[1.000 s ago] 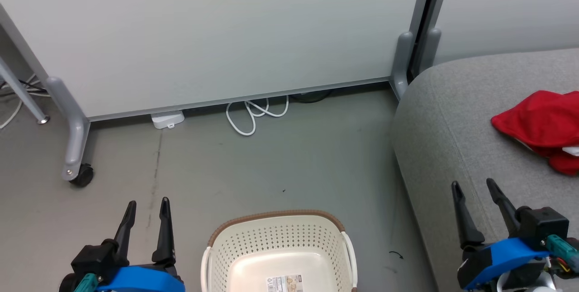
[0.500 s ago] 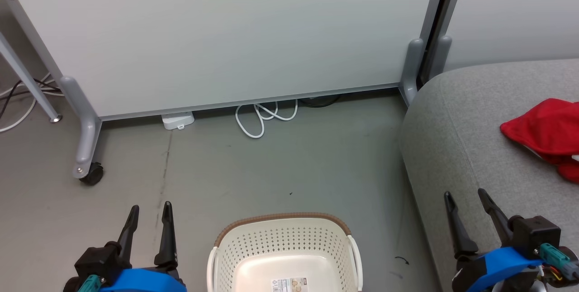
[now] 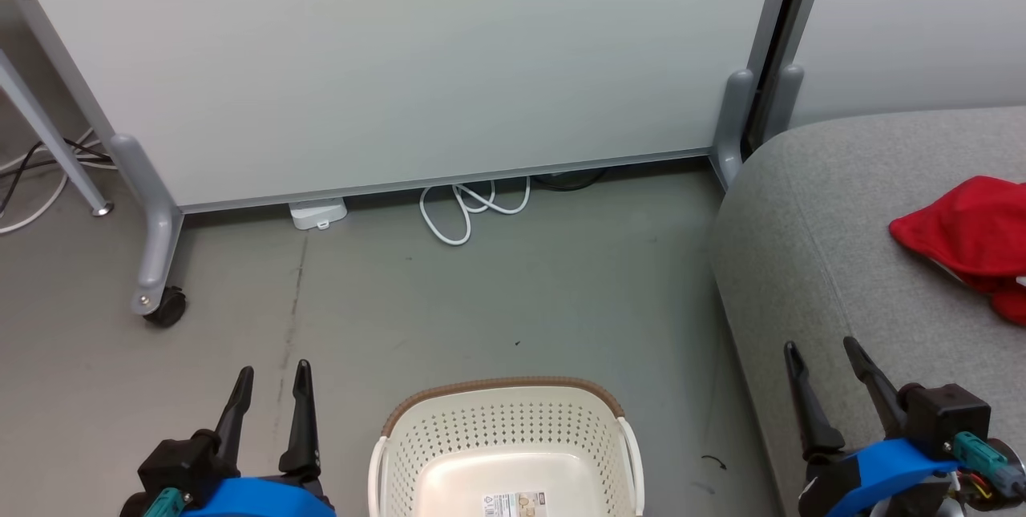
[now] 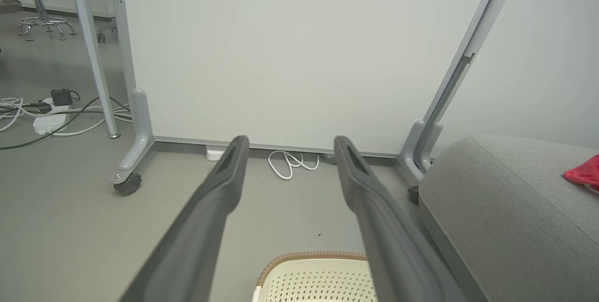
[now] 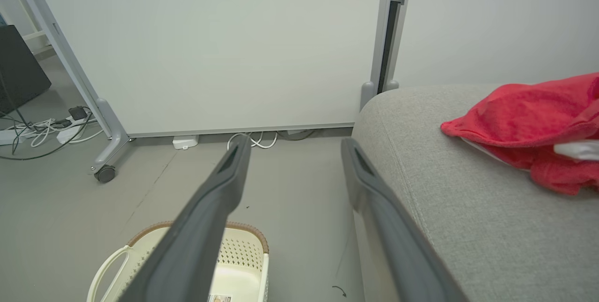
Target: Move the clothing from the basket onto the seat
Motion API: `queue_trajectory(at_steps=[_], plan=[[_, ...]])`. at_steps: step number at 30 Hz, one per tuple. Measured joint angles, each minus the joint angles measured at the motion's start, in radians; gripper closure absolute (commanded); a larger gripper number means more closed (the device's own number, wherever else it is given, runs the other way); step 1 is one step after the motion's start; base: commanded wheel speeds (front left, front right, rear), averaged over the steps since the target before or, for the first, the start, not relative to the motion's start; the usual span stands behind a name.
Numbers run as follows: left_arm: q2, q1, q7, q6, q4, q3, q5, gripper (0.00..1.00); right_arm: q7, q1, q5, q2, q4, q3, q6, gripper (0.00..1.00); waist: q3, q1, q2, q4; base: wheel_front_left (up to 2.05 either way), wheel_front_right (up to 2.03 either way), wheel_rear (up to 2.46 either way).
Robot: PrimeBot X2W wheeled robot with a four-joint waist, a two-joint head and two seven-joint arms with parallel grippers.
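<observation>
A white partition panel (image 3: 401, 60) stands upright on grey legs, one with a black castor (image 3: 166, 308). A second white panel (image 3: 914, 20) adjoins it at right. The floor (image 3: 513, 292) is plain grey and faintly scuffed. A coiled white cable (image 3: 471, 206) and a small white box (image 3: 319, 213) lie at the panel's foot; loose cables (image 4: 28, 111) trail at far left. Lighting is even.

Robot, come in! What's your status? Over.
Status: left tool open, right tool open, both holding nothing. Red clothing on sofa seat; none seen in basket. Nothing between tools and basket.
</observation>
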Motion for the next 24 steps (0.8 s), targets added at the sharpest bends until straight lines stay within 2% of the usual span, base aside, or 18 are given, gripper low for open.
queue_trajectory(at_steps=[2, 3, 11, 24], plan=[[0.0, 0.0, 0.0, 0.0, 0.001, -0.002, -0.001, 0.0, 0.0, 0.0, 0.0, 0.0, 0.001, 0.0, 0.0, 0.0, 0.0, 0.0, 0.0, 0.001, 0.0, 0.0, 0.0], [0.0, 0.0, 0.0, 0.0, 0.001, -0.005, -0.004, 1.0, 0.0, 0.0, 0.001, 0.0, 0.001, 0.001, 0.0, 1.0, 0.0, 0.0, 0.0, 0.002, 0.0, 0.0, 0.0], [-0.015, 0.048, 0.007, 0.0, 0.059, -0.011, -0.018, 1.0, 0.009, 0.014, 0.004, 0.006, 0.072, 0.0, 0.0, 1.0, 0.0, 0.0003, 0.0, 0.002, 0.0, 0.0, 0.0], [-0.022, 0.046, 0.071, 0.0, 0.038, 0.016, -0.23, 1.0, 0.035, 0.012, 0.253, 0.007, 0.084, -0.008, 0.0, 1.0, 0.001, 0.0002, 0.0, 0.001, 0.0, 0.0, 0.0]])
